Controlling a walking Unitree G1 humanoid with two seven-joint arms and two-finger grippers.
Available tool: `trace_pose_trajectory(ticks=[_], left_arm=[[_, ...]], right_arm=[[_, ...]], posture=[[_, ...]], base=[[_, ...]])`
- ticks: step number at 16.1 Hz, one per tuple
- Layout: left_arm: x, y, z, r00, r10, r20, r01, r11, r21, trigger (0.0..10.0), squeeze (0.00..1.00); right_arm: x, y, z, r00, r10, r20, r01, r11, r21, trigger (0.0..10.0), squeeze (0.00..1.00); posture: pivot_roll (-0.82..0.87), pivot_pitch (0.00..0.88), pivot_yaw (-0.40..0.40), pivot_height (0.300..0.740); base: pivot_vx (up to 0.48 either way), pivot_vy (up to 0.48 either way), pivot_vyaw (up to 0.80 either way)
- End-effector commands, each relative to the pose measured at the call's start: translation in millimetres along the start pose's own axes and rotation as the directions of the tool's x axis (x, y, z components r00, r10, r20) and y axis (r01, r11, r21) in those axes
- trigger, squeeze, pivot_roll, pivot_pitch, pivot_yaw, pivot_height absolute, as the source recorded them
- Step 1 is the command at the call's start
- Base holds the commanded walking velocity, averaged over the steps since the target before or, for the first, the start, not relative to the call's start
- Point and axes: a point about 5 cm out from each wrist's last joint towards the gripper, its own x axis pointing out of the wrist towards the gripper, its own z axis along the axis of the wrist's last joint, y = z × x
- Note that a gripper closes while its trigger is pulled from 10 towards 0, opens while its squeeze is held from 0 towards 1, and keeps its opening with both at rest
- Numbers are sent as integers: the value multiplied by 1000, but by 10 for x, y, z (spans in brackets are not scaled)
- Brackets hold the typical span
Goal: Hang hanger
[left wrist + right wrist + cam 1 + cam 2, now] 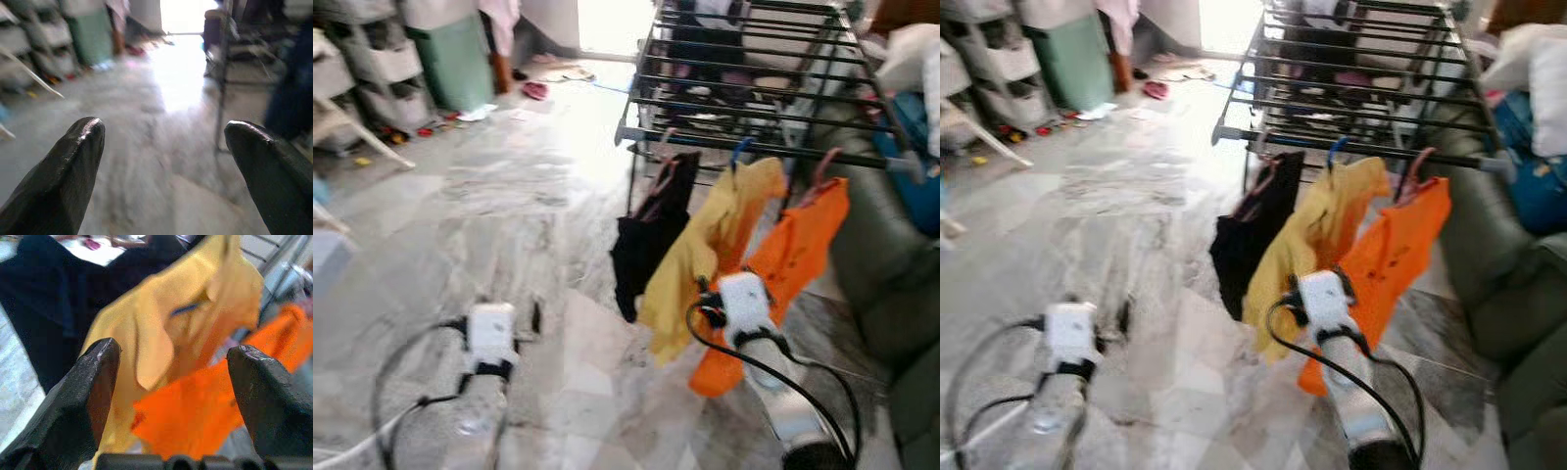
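Head eyes look down at the drying rack [764,88]; right wrist camera faces its garments close

black garment [651,235], yellow garment [710,245], orange garment [788,259] on a dark metal rack [754,73]. hangers: pink [820,166], blue [739,152]. floor [509,215] grey-white marbled. green bin [455,59]. black fingers [83,401], silver arms [793,411], white wrists.

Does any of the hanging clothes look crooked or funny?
Yes. The yellow shirt on the dark metal drying rack hangs lopsided on its blue hanger, bunched and twisted to one side, overlapping the orange shirt.
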Motion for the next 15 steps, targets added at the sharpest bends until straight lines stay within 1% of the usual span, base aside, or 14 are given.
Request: trace_pose_trajectory(ticks=[1, 2, 3, 4, 5, 6, 7, 8, 10, 11, 12, 13, 14, 15], left_arm=[[-45, 32, 24, 1000, -3, 13, 3, 1000, 22, 10000, 0], [-88, 68, 47, 999, -7, 32, 6, 999, 46, 10000, 0], [-116, 101, 46, 1000, 1, 28, -2, 999, 48, 10000, 0], [-129, 105, 46, 1000, -5, 29, 4, 999, 54, 10000, 0], [-168, 103, 59, 999, -23, 37, 20, 997, 74, 10000, 0], [-206, 107, 61, 999, -31, 31, 29, 997, 76, 10000, 0], [-288, 167, -35, 999, -37, -16, 38, 996, 82, 10000, 0], [-302, 184, -69, 999, -33, -31, 36, 995, 94, 10000, 0], [-343, 249, -319, 989, -4, -145, 21, 993, 120, 10000, 0], [-336, 256, -436, 978, -1, -210, 27, 992, 125, 10000, 0], [-307, 242, -478, 970, -1, -242, 25, 995, 99, 10000, 0], [-274, 198, -544, 953, -26, -302, 46, 997, 57, 10000, 0], [-246, 158, -605, 935, -30, -354, 61, 995, 76, 10000, 0], [-230, 115, -644, 923, -43, -381, 77, 994, 74, 10000, 0]], right_arm=[[-19, -136, 20, 997, -71, 9, 70, 997, 35, 10000, 0], [-62, -187, -2, 995, -97, 8, 96, 994, 43, 10000, 0], [-109, -212, -30, 994, -110, -1, 110, 992, 54, 10000, 0], [-131, -215, -43, 994, -111, -4, 111, 992, 58, 10000, 0], [-181, -225, -81, 993, -116, -13, 116, 991, 61, 10000, 0], [-226, -236, -117, 992, -121, -23, 123, 990, 64, 10000, 0], [-309, -238, -218, 991, -120, -59, 124, 990, 68, 10000, 0], [-325, -229, -246, 991, -116, -70, 121, 990, 72, 10000, 0], [-360, -132, -383, 990, -62, -130, 72, 994, 77, 10000, 0], [-363, -67, -466, 985, -22, -169, 35, 997, 74, 10000, 0], [-349, -49, -523, 979, -10, -203, 29, 995, 92, 10000, 0], [-343, 7, -638, 960, 33, -279, 2, 992, 126, 10000, 0], [-357, 65, -753, 933, 77, -352, -23, 988, 155, 10000, 0], [-376, 101, -825, 914, 103, -393, -39, 985, 166, 10000, 0]], posture=[[-47, 0, -14, 740], [-50, 0, -7, 740], [-55, 0, 3, 740], [-57, 0, 6, 740], [-62, 0, 16, 740], [-67, 0, 23, 740], [-79, 0, 40, 740], [-81, 0, 43, 740], [-87, 0, 48, 740], [-92, 0, 47, 740], [-93, 0, 47, 740], [-92, 0, 46, 740], [-97, 0, 43, 740], [-99, 0, 45, 740]], base=[[0, 0, 0], [0, 0, 0], [0, 0, 0], [0, 0, 0], [0, 0, 0], [0, 0, 0], [0, 0, 0], [0, 0, 0], [0, 0, 0], [0, 0, 0], [0, 0, 0], [0, 0, 0], [0, 0, 0], [0, 0, 0]])
